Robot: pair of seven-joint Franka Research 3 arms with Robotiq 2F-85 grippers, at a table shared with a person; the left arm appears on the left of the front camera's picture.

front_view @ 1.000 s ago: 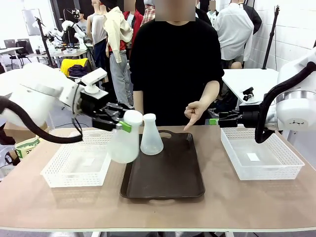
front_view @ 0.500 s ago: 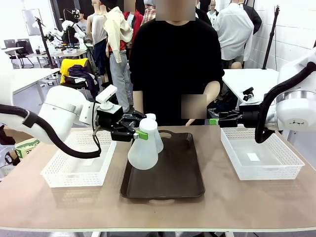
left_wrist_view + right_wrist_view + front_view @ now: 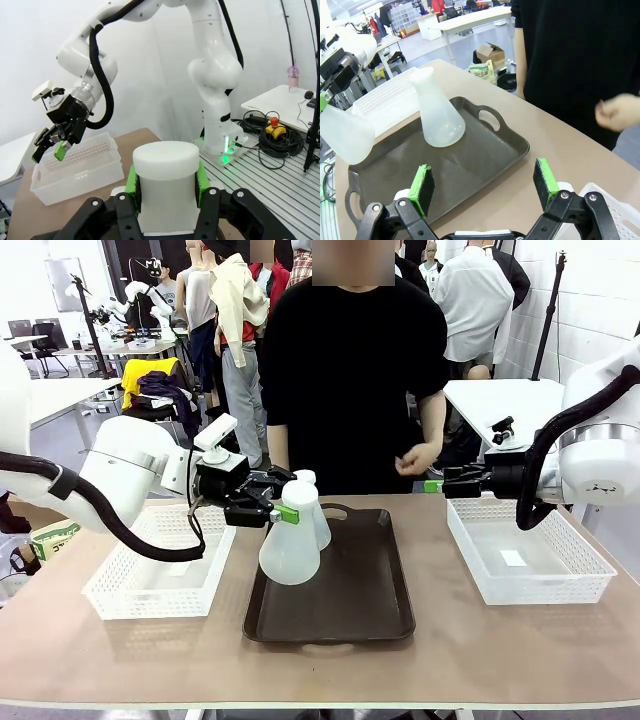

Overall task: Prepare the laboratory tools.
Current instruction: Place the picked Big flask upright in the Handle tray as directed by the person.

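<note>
Dark brown tray [image 3: 345, 610] at frame centre, handle cutouts near and far: evidently the staging spot for both flasks. Two white mesh baskets flanking it, left basket [image 3: 140, 585] at lower left, right basket [image 3: 560, 580] at lower right; nothing visible in them beyond a small tag or label in the right one.

Left arm in from frame left, left gripper [image 3: 278, 502] clamped on the neck of the carried Erlenmeyer flask [image 3: 290, 545], green pads either side just under the rim. Left wrist view confirms: pads [image 3: 131, 181] tight against the neck of that flask [image 3: 165, 187]. Neck grip presumably chosen because the wide base won't fit between the fingers. Flask body hanging over the tray's near-left part, roughly upright; cannot tell if the base is down on the tray yet. Looks like a placement in progress.

Second Erlenmeyer flask [image 3: 315, 515] standing on the tray's far-left area, partly hidden behind the carried one. In the right wrist view, standing flask [image 3: 437, 117] at upper centre, carried flask [image 3: 345, 132] at far left, near each other but apart.

Right gripper [image 3: 432, 485] at mid-right, hovering above the table beside the right basket; fingers spread wide, holding nothing. Probably parked clear.

Person's hand [image 3: 415, 458] at centre-right, loosely closed, off the table.
</note>
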